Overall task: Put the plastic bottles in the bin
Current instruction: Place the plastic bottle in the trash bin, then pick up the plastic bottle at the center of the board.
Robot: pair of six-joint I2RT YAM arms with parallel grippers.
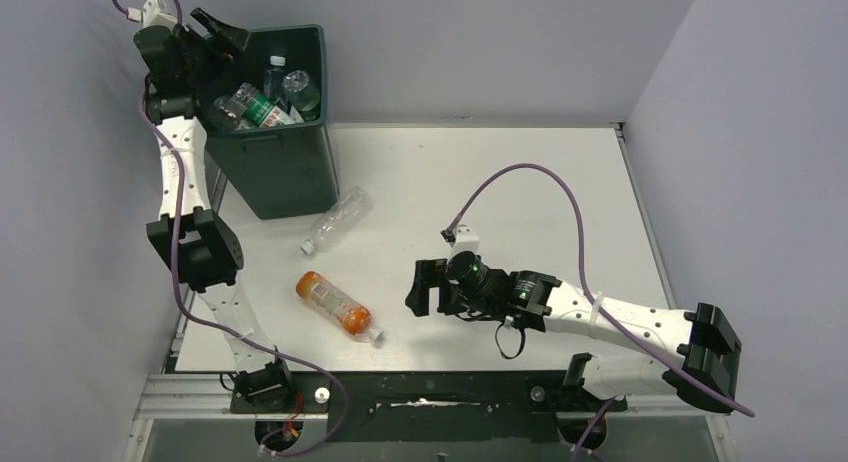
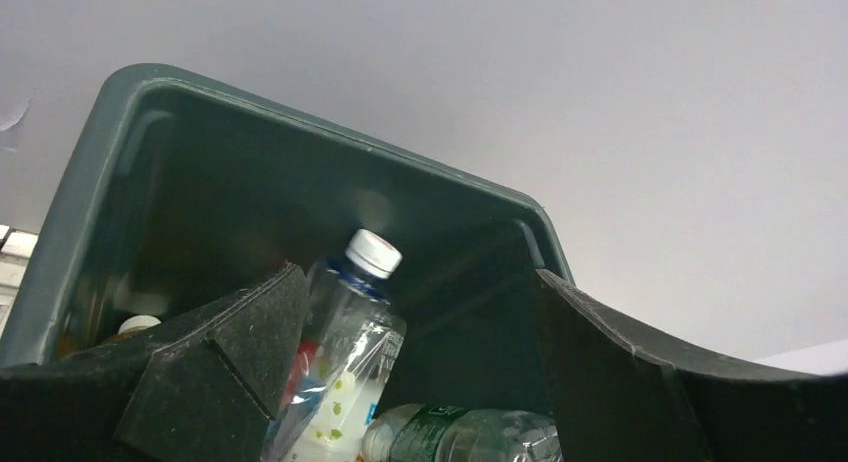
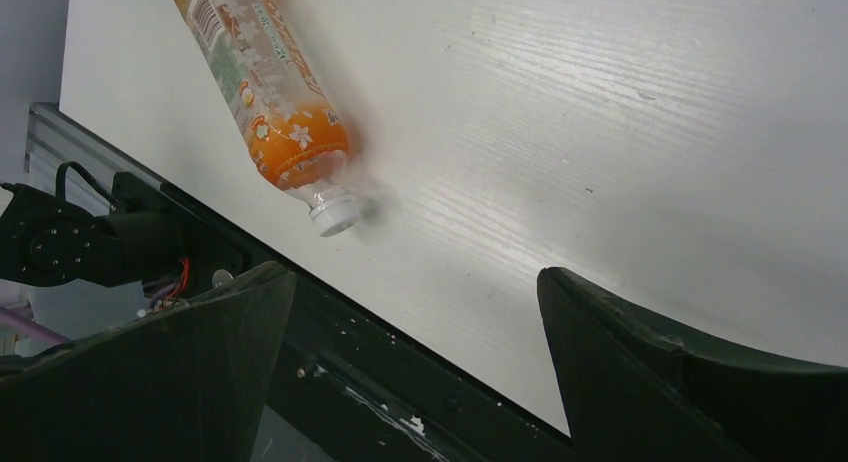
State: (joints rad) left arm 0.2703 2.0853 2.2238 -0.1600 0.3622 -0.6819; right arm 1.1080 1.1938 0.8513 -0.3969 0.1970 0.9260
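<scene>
While the left gripper (image 1: 225, 32) hangs over the far-left rim of the bin (image 1: 285, 177), its jaws stand wide apart with nothing between them. Left wrist view agrees: both fingers (image 2: 235, 357) are spread and the inside of the bin shows in the gap.

Bin contents: several plastic bottles (image 1: 262, 104) piled inside. From the left wrist I can pick out a white-capped bottle (image 2: 355, 292) leaning up toward the bin's far wall and a green-labelled bottle (image 2: 460, 437) lying below it.

Two are outside the bin, both on their sides on the table (image 1: 520, 182):
- The clear bottle (image 1: 337, 219) lies just off the bin's near-right corner, neck pointing away from the bin. Can't tell whether it touches the bin wall.
- The orange bottle (image 1: 337, 304) lies farther out on the bin's near side, well apart from it, white cap end pointing away from the bin.

The right gripper (image 1: 418, 290) is well apart from the bin, out past the orange bottle on the bin's near-right side. Its jaws are spread and empty. In the right wrist view the orange bottle sits beyond the fingertips, not between them.
</scene>
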